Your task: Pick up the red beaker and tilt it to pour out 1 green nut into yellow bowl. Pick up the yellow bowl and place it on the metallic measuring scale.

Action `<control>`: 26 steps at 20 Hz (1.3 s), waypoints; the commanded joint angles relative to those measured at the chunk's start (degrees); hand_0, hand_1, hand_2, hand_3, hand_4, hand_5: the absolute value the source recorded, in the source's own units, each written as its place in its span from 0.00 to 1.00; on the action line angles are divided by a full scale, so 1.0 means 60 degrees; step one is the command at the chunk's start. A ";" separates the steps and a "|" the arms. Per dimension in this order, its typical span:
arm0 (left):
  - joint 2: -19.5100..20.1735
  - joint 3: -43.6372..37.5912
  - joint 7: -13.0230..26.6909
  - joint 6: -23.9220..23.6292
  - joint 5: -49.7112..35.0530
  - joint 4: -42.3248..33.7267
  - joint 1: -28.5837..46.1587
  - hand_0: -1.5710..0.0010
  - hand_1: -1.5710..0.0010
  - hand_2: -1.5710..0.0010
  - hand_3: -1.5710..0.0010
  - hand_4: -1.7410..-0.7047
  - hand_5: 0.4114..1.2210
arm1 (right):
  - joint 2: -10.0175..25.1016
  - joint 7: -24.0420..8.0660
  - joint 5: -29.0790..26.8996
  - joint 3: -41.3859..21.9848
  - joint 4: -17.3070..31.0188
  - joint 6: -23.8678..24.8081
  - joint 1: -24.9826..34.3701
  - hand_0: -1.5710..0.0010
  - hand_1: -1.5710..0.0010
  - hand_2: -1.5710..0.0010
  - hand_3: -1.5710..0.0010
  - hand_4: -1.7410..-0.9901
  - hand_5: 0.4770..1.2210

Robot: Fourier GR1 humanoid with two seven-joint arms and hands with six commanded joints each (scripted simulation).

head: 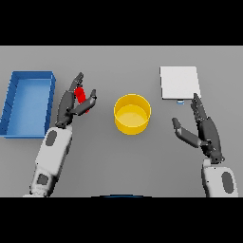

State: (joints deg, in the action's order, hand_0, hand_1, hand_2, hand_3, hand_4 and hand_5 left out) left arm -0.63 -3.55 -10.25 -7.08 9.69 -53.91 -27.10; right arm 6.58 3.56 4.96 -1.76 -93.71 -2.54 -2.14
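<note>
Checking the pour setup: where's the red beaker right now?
In the head view the red beaker sits on the table at the open left hand, between the blue tray and the yellow bowl.

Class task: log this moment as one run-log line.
left hand: open at red beaker | right hand: open, idle | yellow bowl: on table

Left hand [76,100] fingers extended; right hand [205,129] relaxed.
</note>
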 commanded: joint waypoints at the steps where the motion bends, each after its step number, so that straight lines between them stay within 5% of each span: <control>1: -0.0027 -0.0079 0.0007 -0.0021 -0.0068 0.0098 -0.0111 0.78 0.80 0.79 0.85 0.34 0.44 | -0.0048 -0.0051 0.0064 -0.0049 0.0027 0.0037 0.0018 1.00 1.00 1.00 1.00 0.59 0.23; 3: -0.0241 -0.0263 -0.0195 -0.0164 -0.0242 0.0335 -0.0319 0.50 0.52 0.52 0.59 0.31 0.57 | -0.0105 -0.0189 0.0152 -0.0127 0.0021 0.0073 0.0012 1.00 1.00 1.00 1.00 0.60 0.23; 5: -0.0291 -0.0422 -0.0341 -0.0272 -0.0274 0.0719 -0.0580 0.32 0.33 0.33 0.38 0.25 0.73 | -0.0046 -0.0112 0.0107 -0.0065 -0.0070 0.0074 -0.0024 1.00 1.00 1.00 1.00 0.60 0.23; 9: -0.0263 -0.0270 -0.0731 -0.0349 -0.0231 0.0798 -0.0593 0.13 0.14 0.14 0.25 0.12 0.89 | 0.0027 -0.0151 0.0030 0.0030 -0.0059 0.0062 0.0004 1.00 1.00 1.00 1.00 0.60 0.23; 14: -0.0233 0.0078 -0.0703 -0.0445 0.0050 0.0562 -0.0470 0.04 0.04 0.04 0.08 0.21 0.96 | -0.0012 0.0165 0.0140 -0.0036 -0.0026 0.0084 -0.0116 1.00 1.00 1.00 1.00 0.60 0.23; 22: 0.0022 0.0483 0.0434 -0.0251 0.0814 -0.1268 -0.0487 0.01 0.01 0.01 0.01 0.24 0.99 | -0.0061 0.0186 0.0285 -0.0137 0.0050 0.0102 -0.0112 1.00 1.00 1.00 1.00 0.60 0.25; 26: 0.0481 0.1279 0.1463 -0.0084 0.1488 -0.2054 -0.0558 0.00 0.00 0.00 0.01 0.12 0.94 | -0.0042 0.0311 0.0327 -0.0167 0.0051 0.0076 -0.0117 1.00 1.00 1.00 1.00 0.62 0.26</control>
State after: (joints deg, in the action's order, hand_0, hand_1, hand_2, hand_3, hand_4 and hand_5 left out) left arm 2.26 4.11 -1.60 -7.54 18.46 -66.25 -30.46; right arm 6.32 5.52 6.92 -2.77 -93.40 -2.10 -2.86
